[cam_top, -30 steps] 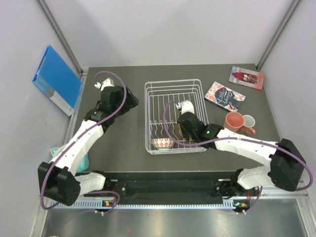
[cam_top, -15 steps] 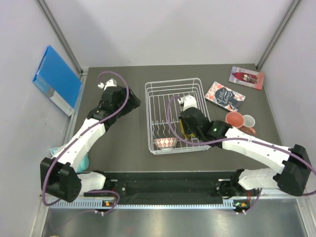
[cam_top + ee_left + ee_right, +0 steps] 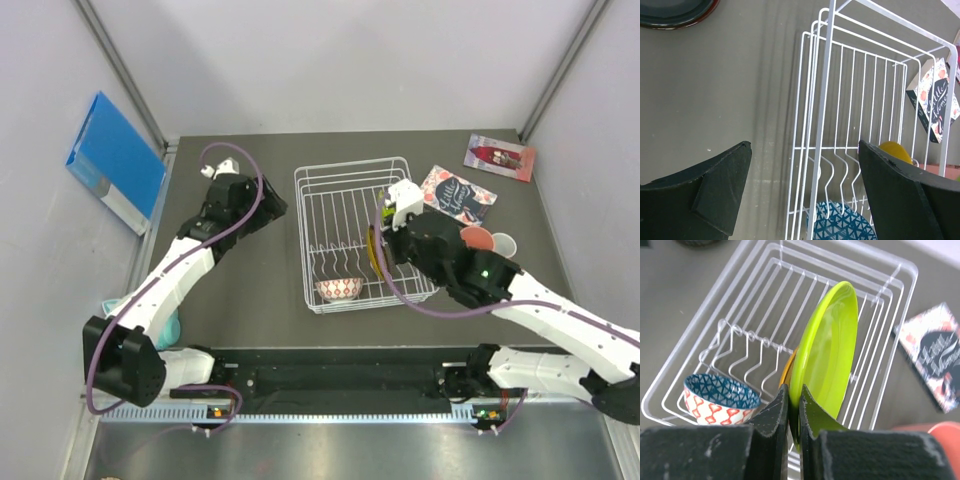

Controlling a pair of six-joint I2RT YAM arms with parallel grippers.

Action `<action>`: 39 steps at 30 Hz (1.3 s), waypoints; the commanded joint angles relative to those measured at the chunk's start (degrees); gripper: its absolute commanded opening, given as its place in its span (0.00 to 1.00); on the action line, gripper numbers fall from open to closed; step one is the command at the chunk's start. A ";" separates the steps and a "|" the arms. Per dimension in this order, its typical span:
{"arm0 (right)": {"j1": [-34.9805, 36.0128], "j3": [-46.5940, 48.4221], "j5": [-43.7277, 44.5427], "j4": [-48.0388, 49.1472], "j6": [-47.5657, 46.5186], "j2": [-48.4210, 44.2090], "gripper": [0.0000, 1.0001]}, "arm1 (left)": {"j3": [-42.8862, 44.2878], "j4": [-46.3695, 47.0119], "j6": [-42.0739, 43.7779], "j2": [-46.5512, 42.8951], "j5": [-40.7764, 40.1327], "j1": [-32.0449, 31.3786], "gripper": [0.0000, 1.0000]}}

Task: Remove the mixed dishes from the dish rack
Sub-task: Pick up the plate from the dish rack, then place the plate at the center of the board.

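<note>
The white wire dish rack (image 3: 350, 165) sits mid-table. My right gripper (image 3: 794, 395) is shut on the rim of a lime-green plate (image 3: 830, 355), which stands on edge above the rack's slots (image 3: 755, 315). An amber plate (image 3: 786, 372) shows just behind it. In the top view the plate is a thin edge (image 3: 377, 262) under the right wrist. A small patterned bowl (image 3: 338, 289) rests in the rack's near end (image 3: 720, 397). My left gripper (image 3: 805, 145) is open and holds nothing, just left of the rack's far left corner (image 3: 830, 100).
A salmon mug (image 3: 475, 240) and a white mug (image 3: 503, 245) stand right of the rack. Two booklets (image 3: 455, 192) (image 3: 498, 156) lie at the back right. A blue folder (image 3: 115, 160) leans on the left wall. A dark plate (image 3: 675, 10) lies left of the rack.
The right arm has swung right and risen with the lime-green plate in its grip, and the rack's near right corner has shifted slightly. The left gripper has edged toward the rack.
</note>
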 commanded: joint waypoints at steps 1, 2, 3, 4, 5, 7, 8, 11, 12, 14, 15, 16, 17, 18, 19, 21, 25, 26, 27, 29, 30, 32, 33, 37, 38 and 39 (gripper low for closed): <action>2.95 -6.07 -2.19 10.26 -14.01 -6.89 0.00 | 4.34 1.07 3.22 -0.07 2.62 -0.18 0.91; 5.13 -8.37 -1.40 14.81 -16.84 -10.04 0.00 | 4.86 1.07 3.93 0.02 3.76 -0.18 0.91; 6.63 -10.57 0.09 17.55 -19.92 -11.72 0.00 | 6.26 0.89 4.63 0.45 6.81 -0.18 0.91; 8.39 -14.51 3.76 19.66 -25.86 -13.13 0.00 | 7.14 0.37 6.03 0.72 8.41 -0.18 0.91; 11.71 -16.29 5.45 23.86 -28.71 -15.67 0.00 | 8.20 -0.86 6.83 1.16 9.99 -0.18 0.91; 14.80 -21.19 9.13 26.97 -38.08 -17.88 0.00 | 11.01 -2.44 8.67 2.65 15.79 -0.18 0.89; 18.65 -22.79 11.07 30.11 -41.36 -19.11 0.00 | 11.98 -3.06 9.20 3.09 17.64 -0.27 0.88; 25.43 -27.11 19.68 37.69 -52.53 -18.08 0.00 | 13.92 -4.47 10.88 3.88 25.37 -0.27 0.84; 26.85 -28.59 21.70 41.18 -55.08 -17.11 0.00 | 14.35 -4.73 11.23 3.71 26.78 -0.27 0.84; 29.84 -30.45 26.37 44.89 -63.33 -13.59 0.00 | 14.45 -4.65 12.54 3.45 31.70 -0.44 0.83; 30.72 -33.15 27.69 51.26 -70.50 -12.19 0.00 | 14.36 -4.91 13.33 3.45 33.37 -0.53 0.83; 32.03 -34.66 29.53 55.07 -74.31 -9.74 0.00 | 14.45 -5.35 13.69 3.45 36.17 -0.62 0.83; 32.48 -36.24 29.89 59.80 -77.74 -8.50 0.00 | 14.36 -5.61 14.13 3.36 37.16 -1.05 0.83; 32.92 -38.26 30.16 65.33 -82.91 -7.44 0.00 | 14.19 -6.22 15.09 3.10 38.12 -1.49 0.83; 33.62 -38.45 29.99 65.91 -83.66 -5.95 0.00 | 13.92 -6.40 15.53 2.66 38.31 -2.02 0.83; 33.80 -38.02 29.37 66.18 -83.76 -4.80 0.00 | 12.96 -6.84 17.02 1.08 38.48 -3.86 0.83; 34.77 -37.66 26.74 67.05 -83.93 -1.64 0.00 | 11.46 -8.06 19.66 -1.39 38.31 -7.99 0.83; 34.86 -37.40 26.47 67.15 -83.93 -1.19 0.00 | 11.46 -8.68 20.19 -1.82 36.48 -9.74 0.83; 34.95 -36.96 26.03 67.15 -83.84 -0.93 0.00 | 11.46 -9.13 21.24 -2.00 35.59 -10.45 0.83; 35.12 -36.35 24.89 67.32 -83.58 -0.05 0.00 | 11.02 -9.74 21.86 -2.18 34.79 -11.95 0.83; 35.12 -35.65 24.54 67.23 -83.23 0.21 0.00 | 10.93 -9.66 22.13 -2.18 34.97 -12.39 0.83; 35.47 -34.68 23.39 66.45 -82.88 1.00 0.00 | 10.58 -9.39 22.22 -2.00 34.71 -13.97 0.82; 35.48 -34.33 22.61 65.92 -82.18 1.18 0.00 | 10.41 -8.96 22.22 -2.00 34.70 -14.33 0.83; 36.26 -33.18 21.72 65.04 -80.86 1.71 0.00 | 10.31 -9.04 23.71 -1.66 32.95 -16.78 0.80; 36.27 -32.66 21.64 64.60 -80.25 1.62 0.00 | 10.49 -9.48 24.58 -1.30 32.08 -17.05 0.79; 36.35 -32.39 21.37 64.08 -79.81 1.54 0.00 | 10.67 -10.61 24.94 -1.13 31.02 -17.31 0.78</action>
